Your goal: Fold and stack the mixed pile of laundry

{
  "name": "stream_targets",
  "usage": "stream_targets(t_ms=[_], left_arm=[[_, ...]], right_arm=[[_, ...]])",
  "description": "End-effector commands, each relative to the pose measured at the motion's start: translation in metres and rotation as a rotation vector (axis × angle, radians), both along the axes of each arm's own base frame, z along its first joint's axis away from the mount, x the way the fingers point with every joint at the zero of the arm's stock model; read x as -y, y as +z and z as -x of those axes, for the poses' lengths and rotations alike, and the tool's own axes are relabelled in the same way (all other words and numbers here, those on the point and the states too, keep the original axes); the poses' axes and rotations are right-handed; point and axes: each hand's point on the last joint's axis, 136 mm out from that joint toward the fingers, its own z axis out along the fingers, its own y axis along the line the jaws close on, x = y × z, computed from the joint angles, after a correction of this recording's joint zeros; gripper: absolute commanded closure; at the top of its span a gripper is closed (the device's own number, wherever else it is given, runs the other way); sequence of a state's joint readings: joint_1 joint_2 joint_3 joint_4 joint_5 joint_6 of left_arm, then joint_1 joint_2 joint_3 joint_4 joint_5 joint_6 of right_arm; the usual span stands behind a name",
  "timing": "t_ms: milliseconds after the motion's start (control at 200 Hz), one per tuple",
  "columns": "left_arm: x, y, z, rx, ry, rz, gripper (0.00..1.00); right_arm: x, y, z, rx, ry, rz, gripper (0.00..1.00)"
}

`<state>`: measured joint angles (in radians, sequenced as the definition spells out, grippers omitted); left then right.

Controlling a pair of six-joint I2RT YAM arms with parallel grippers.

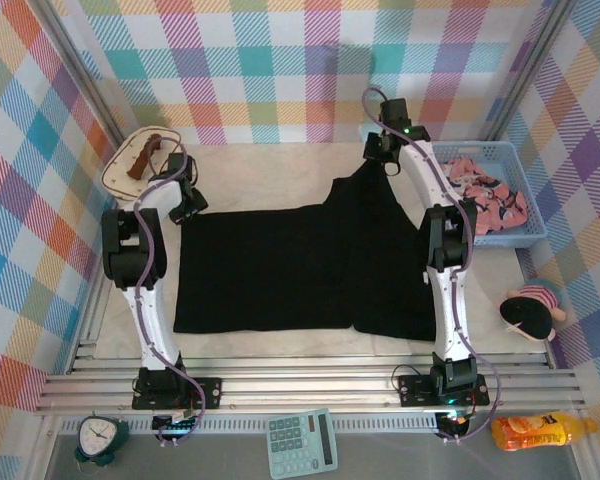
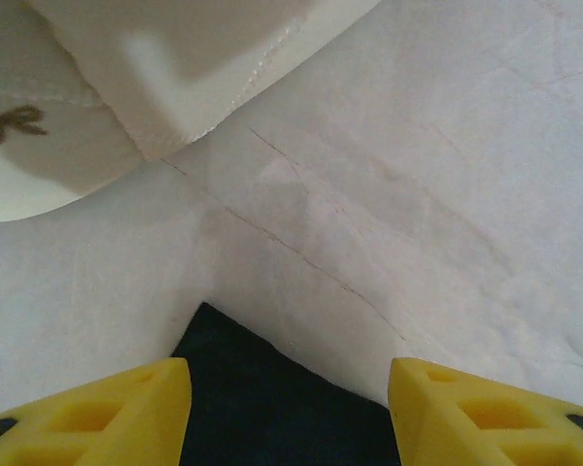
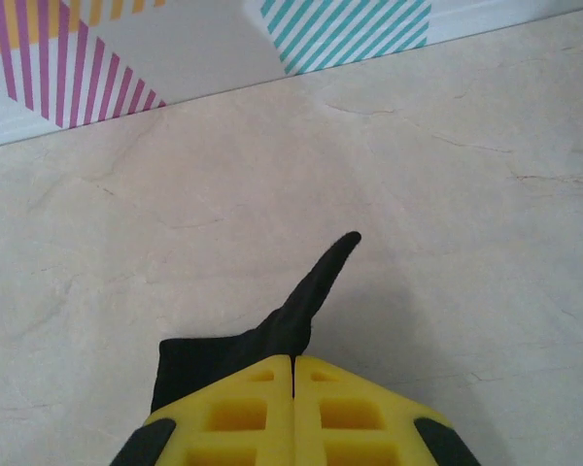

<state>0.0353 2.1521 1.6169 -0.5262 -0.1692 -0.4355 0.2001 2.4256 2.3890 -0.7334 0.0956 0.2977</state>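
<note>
Nothing folded yet: large plain black shirt (image 1: pixel 280 265) lies spread, right tool (image 3: pixel 293 364) clenched on its far corner, left tool (image 2: pixel 287 374) released at another; pink printed garment (image 1: pixel 485 195) waits right of it.

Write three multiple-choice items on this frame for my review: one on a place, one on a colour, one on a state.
1. Where is the pink garment?
A) on the black shirt
B) in the blue basket
C) under the black shirt

2. What colour are the right gripper's fingers?
A) yellow
B) red
C) green

3. What state is the right gripper in?
A) open, holding nothing
B) shut on the black shirt
C) shut on the pink garment

Answers:
1 B, it lies heaped inside the basket at the right.
2 A, the right wrist view shows yellow fingers.
3 B, the jaws meet on a black cloth corner.
</note>
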Motion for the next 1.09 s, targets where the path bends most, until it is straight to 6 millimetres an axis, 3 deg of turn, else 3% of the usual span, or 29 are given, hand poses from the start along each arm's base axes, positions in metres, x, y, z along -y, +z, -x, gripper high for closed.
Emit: stream_targets(t_ms=[0, 185, 325, 415, 555, 755, 885, 1090], left_arm=[[-0.008, -0.008, 0.000, -0.057, 0.010, -0.037, 0.46], [-0.008, -0.018, -0.003, -0.088, 0.003, -0.034, 0.53], [-0.003, -0.021, -0.010, -0.094, -0.012, -0.007, 0.90], [0.001, -0.021, -0.011, -0.094, -0.020, 0.013, 1.00], [0.004, -0.007, -0.011, -0.067, -0.030, 0.024, 1.00], [0.003, 0.056, -0.021, 0.032, -0.059, -0.002, 1.00], [0.002, 0.084, -0.013, 0.093, -0.066, -0.005, 1.00], [0.011, 0.090, 0.011, 0.106, -0.081, 0.054, 1.00]], right_arm=[[-0.005, -0.009, 0.000, -0.014, 0.029, -0.014, 1.00], [-0.008, -0.011, 0.000, -0.013, 0.040, -0.026, 1.00], [-0.010, -0.013, -0.001, -0.014, 0.047, -0.032, 1.00], [-0.008, -0.012, -0.001, -0.012, 0.046, -0.022, 1.00], [-0.006, -0.002, -0.003, 0.011, 0.046, -0.017, 1.00], [-0.001, 0.047, 0.002, 0.084, 0.058, -0.044, 1.00], [-0.001, 0.074, 0.028, 0.117, 0.091, -0.074, 1.00], [0.015, 0.100, 0.090, 0.144, 0.094, -0.072, 1.00]])
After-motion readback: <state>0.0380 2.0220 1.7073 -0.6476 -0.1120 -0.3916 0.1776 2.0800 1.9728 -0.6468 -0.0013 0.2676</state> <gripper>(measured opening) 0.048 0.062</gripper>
